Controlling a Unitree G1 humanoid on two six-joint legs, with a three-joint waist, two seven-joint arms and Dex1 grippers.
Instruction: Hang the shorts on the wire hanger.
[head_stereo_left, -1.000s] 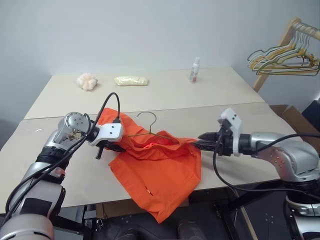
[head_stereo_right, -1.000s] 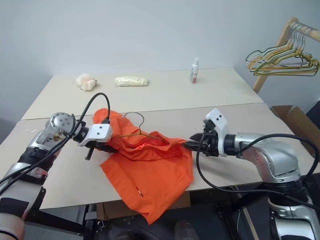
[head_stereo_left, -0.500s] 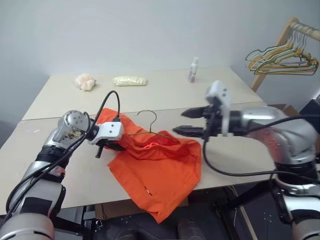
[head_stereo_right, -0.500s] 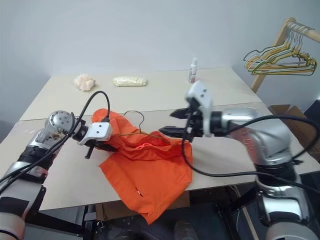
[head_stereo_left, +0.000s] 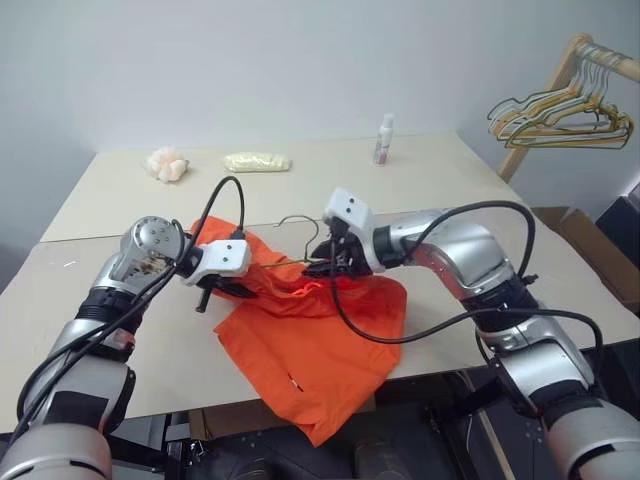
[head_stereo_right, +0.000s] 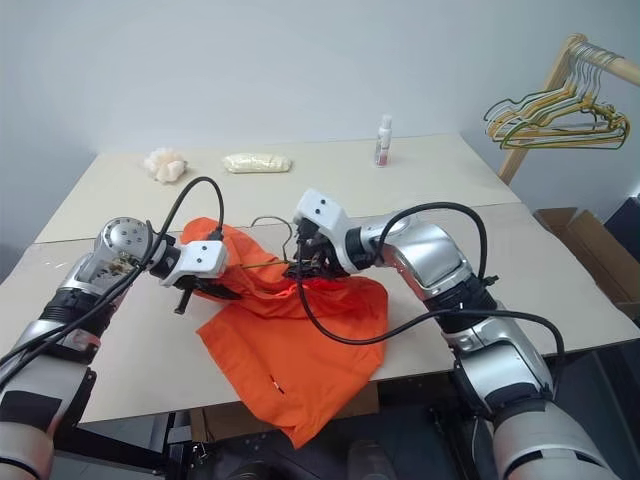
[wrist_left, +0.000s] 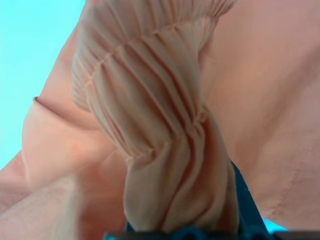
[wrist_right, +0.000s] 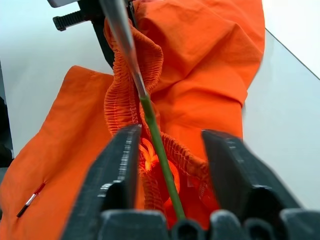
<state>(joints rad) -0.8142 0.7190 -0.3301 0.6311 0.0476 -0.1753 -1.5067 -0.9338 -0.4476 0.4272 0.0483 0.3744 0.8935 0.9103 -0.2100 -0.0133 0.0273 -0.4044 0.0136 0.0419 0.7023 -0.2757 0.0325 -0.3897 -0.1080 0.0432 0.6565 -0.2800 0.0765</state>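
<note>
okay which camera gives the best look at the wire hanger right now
The right wrist view: the wire hanger runs up between the right tool's open fingers, over the shorts. The eye views show its hook above the fabric. In the left wrist view, bunched waistband.

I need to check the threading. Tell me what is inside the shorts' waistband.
The wire hanger runs into the gathered waistband of the shorts; its hook stands above the cloth. How far its shoulders reach inside is covered by fabric.
</note>
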